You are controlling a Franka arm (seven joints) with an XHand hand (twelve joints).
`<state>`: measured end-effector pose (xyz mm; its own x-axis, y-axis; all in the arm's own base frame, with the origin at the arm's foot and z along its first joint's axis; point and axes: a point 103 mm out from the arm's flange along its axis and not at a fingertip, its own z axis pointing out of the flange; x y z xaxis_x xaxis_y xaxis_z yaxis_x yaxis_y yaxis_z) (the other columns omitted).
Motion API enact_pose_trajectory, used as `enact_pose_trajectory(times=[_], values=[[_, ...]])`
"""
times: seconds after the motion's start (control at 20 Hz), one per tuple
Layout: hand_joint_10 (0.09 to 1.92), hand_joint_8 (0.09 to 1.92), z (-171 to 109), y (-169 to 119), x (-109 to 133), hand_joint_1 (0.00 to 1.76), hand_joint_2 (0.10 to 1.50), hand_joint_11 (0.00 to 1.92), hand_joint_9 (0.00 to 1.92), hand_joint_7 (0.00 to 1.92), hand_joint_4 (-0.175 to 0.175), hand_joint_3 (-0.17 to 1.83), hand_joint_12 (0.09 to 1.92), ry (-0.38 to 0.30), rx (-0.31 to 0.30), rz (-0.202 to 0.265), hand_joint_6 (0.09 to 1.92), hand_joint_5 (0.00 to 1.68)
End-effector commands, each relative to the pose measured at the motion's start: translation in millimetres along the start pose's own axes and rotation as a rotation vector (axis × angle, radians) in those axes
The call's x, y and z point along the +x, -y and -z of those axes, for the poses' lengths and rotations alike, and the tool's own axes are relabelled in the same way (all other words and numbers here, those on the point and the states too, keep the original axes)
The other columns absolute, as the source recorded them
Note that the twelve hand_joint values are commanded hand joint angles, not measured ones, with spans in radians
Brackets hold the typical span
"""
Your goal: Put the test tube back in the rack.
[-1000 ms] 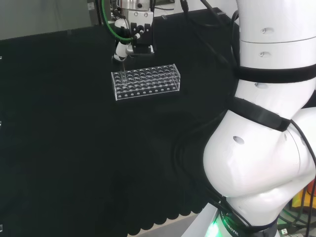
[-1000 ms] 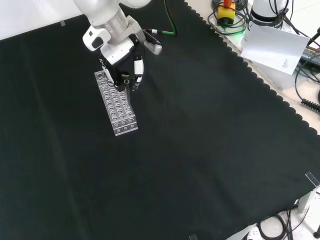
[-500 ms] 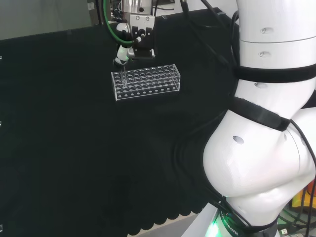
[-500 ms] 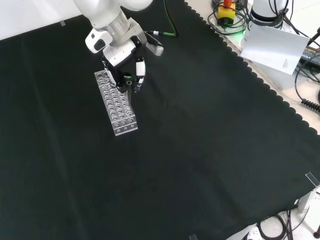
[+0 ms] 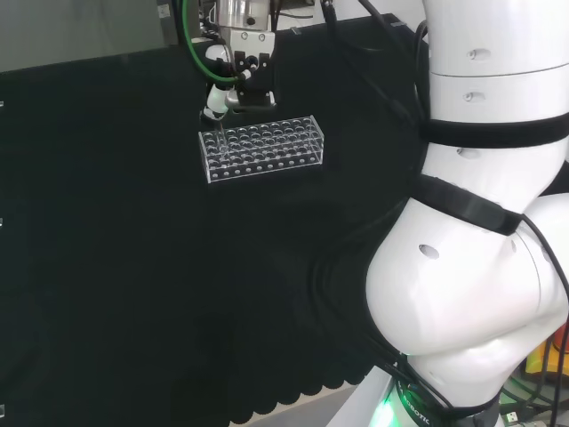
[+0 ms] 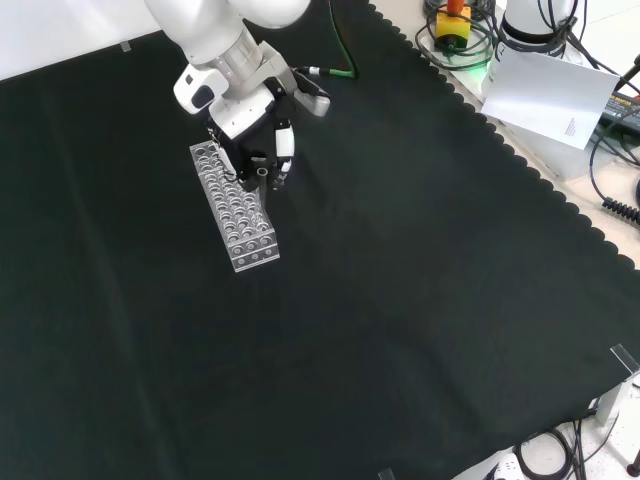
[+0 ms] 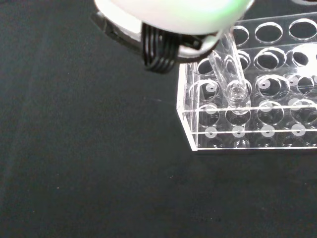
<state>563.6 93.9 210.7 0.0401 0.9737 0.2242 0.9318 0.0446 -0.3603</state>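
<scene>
So the bench (image 6: 420, 300) was basically one big stretch of black cloth, with just the clear rack (image 6: 236, 211) sitting toward its far left corner as the front view showed it. In the head view the rack (image 5: 261, 148) lay lengthways near the far edge, with the robot hand (image 5: 233, 89) hanging right over its left end.

The robot hand (image 6: 262, 152) had its fingers curled in and pinched on the test tube (image 7: 229, 74). The wrist view was the clearest on this: the tube was tilted a bit, with its rounded bottom end already dipped into a hole in the second row from the rack's (image 7: 257, 89) short end. It looked partway in, not seated, though with clear glass on clear plastic I couldn't swear how deep it was.

My read was that this was the insertion step, so most of the job was done. The next move called for straightening the tube so it lined up with the lower holes, easing it down to the bottom, then letting go and lifting off without dragging the rack along.
</scene>
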Motion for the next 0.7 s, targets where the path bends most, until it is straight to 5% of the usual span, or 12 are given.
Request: enact_pose_trajectory(times=[0.05, 0.7], values=[[0.68, 0.64, -2.5, -2.0, 4.0, 1.33, 0.72, 1.28, 1.59, 1.4, -0.175, 0.49, 0.78, 0.001, 0.009, 0.001, 0.09, 1.4], [0.68, 0.63, -9.1, -3.5, 4.7, 1.33, 0.72, 1.28, 1.59, 1.41, -0.175, 0.5, 0.78, 0.011, 0.022, -0.01, 0.09, 1.4]])
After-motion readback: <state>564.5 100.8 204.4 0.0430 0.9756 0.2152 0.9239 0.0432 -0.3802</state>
